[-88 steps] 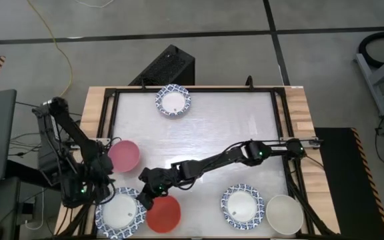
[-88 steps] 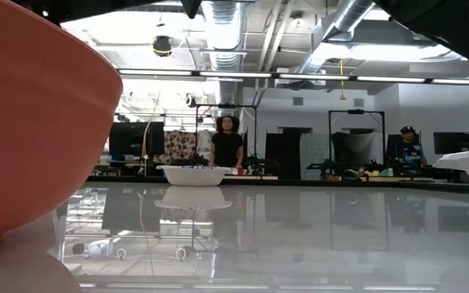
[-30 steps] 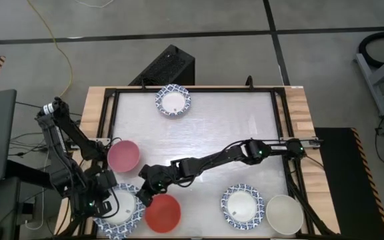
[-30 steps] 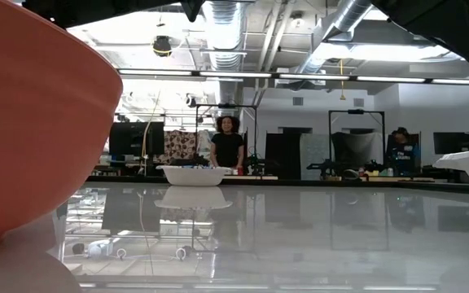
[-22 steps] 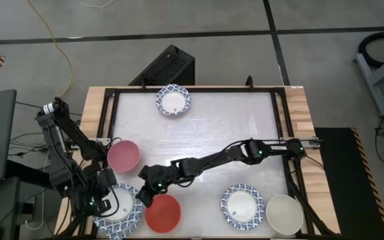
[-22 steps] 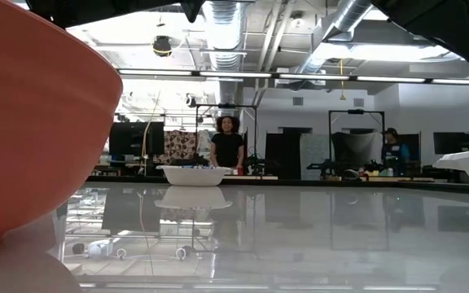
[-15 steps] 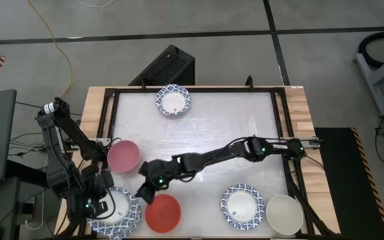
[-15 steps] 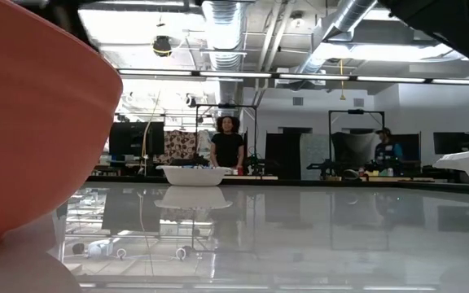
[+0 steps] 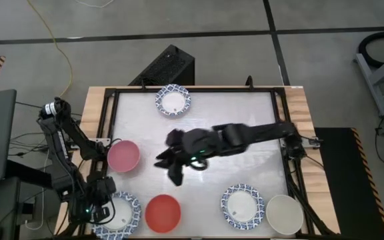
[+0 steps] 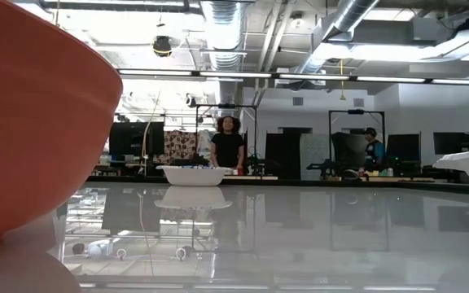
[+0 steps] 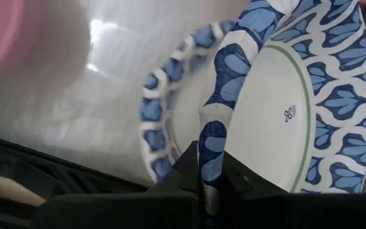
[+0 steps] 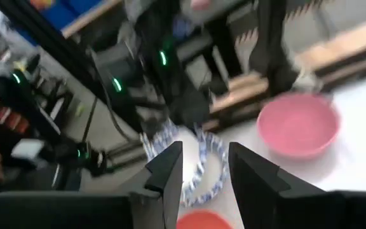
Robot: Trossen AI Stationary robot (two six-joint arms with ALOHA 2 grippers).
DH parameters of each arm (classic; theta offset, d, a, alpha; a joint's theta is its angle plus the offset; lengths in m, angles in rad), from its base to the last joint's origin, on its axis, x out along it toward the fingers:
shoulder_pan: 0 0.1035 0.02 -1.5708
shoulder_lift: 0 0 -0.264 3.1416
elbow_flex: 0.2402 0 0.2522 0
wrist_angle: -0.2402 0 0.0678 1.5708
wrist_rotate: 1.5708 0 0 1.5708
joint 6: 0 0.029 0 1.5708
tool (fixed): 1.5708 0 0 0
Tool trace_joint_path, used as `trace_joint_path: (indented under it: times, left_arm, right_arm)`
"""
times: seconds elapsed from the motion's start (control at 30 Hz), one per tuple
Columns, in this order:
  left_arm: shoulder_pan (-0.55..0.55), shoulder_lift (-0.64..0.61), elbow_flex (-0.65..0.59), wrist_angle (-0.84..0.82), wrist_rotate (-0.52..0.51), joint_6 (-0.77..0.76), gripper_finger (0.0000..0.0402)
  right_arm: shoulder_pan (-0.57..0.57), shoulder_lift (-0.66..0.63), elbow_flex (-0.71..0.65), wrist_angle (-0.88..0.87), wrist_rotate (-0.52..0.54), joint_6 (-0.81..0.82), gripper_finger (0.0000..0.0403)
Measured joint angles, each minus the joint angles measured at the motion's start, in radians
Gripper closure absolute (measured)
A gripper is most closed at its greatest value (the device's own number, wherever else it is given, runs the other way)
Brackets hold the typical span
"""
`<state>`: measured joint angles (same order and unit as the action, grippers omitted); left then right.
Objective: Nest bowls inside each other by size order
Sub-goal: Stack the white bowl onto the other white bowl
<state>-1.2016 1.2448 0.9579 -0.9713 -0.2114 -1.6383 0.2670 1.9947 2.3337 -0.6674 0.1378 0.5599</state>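
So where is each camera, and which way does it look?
High view: above, looking straight down; both arms show.
Low view: at tabletop height, facing the room; no arm shows.
Left wrist view: on the left arm; left gripper pinches a blue-patterned plate.
Right wrist view: on the right arm; right gripper open.
Shared: pink bowl.

Left pincer clamped, right pincer parted.
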Motion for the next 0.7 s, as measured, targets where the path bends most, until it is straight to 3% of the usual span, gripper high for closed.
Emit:
trace_joint_path:
  times: [0.17,0.3,0.5,0.7]
  left_arm:
    - [0.011,0.0,0.0,-0.003,-0.027,0.018,0.0401]
    - [0.012,0.004,0.0,-0.002,-0.013,0.033,0.0401]
    - [0.012,0.004,-0.019,0.027,-0.025,0.046,0.0401]
    - [0.012,0.005,-0.109,0.195,0.016,0.039,0.0401]
  right_arm:
    - [0.046,-0.078,0.0,-0.028,0.163,-0.055,0.0255]
    - [0.079,-0.099,0.0,-0.062,0.228,-0.066,0.0255]
    - [0.111,-0.093,-0.001,-0.114,0.283,-0.061,0.0255]
    - [0.119,-0.091,-0.001,-0.121,0.29,-0.055,0.0255]
